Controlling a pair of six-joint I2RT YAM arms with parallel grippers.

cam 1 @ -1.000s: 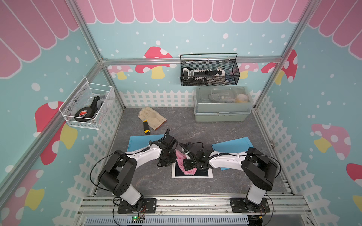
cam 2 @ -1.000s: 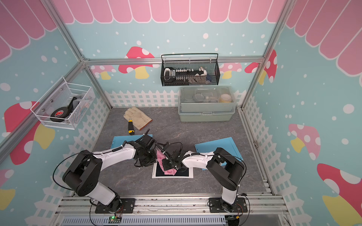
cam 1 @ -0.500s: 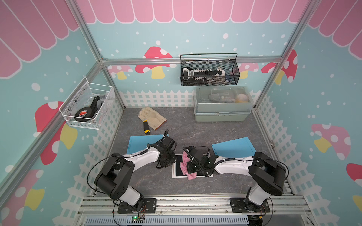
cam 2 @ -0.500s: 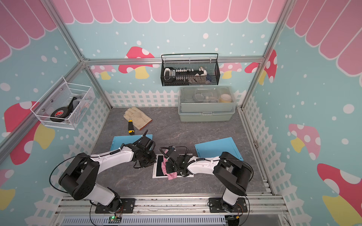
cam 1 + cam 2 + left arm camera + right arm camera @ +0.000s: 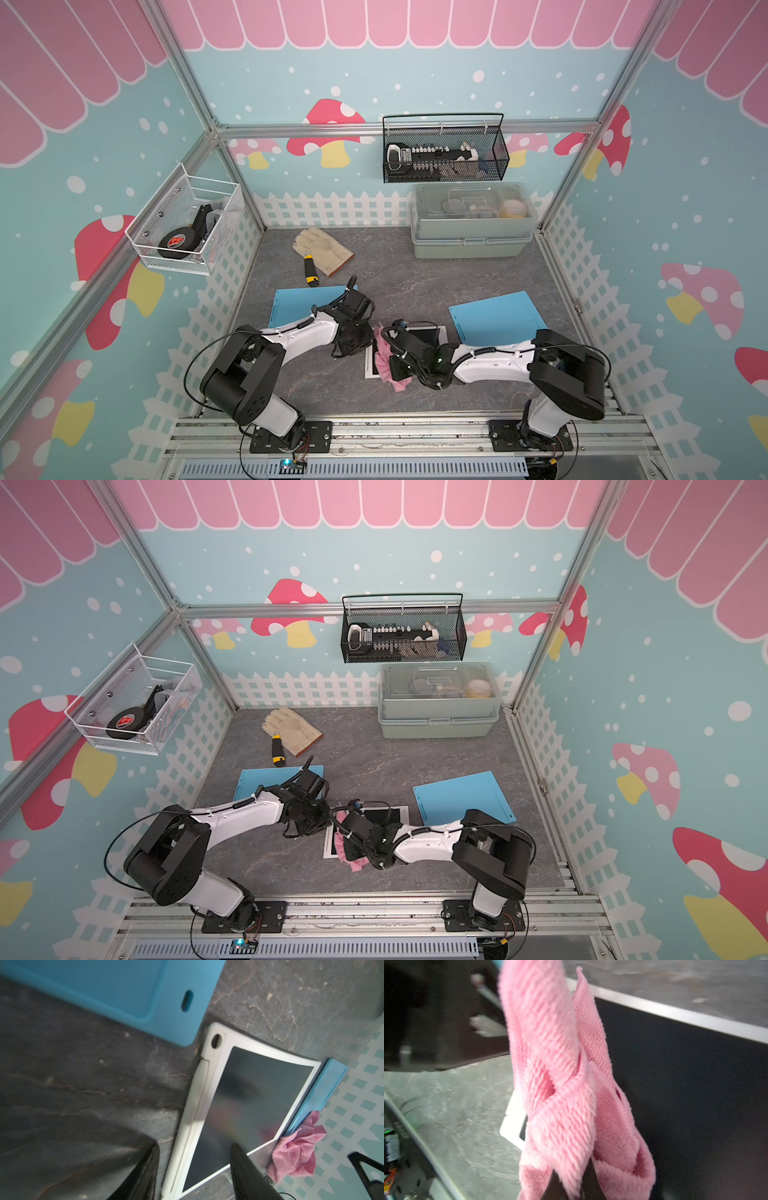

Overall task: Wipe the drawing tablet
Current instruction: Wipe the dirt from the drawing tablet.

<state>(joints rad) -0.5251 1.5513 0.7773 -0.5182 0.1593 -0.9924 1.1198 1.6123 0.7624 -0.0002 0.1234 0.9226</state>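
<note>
Right gripper (image 5: 569, 1186) clamped on pink cloth (image 5: 556, 1084); cloth draped across drawing tablet (image 5: 249, 1095) lying flat on table (image 5: 415, 274). Left gripper (image 5: 194, 1145) jaws apart, straddling tablet edge. Advice: press cloth flat, overlapping strokes across whole screen; brace frame with left arm against sliding.

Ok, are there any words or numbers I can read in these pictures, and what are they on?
No text reads clearly here.
Drawing tablet, white rim: tiny grey print, too blurred.
Tape roll in the white wire basket: red label, too small.
Black case in the black mesh basket: white markings, too small.
</note>
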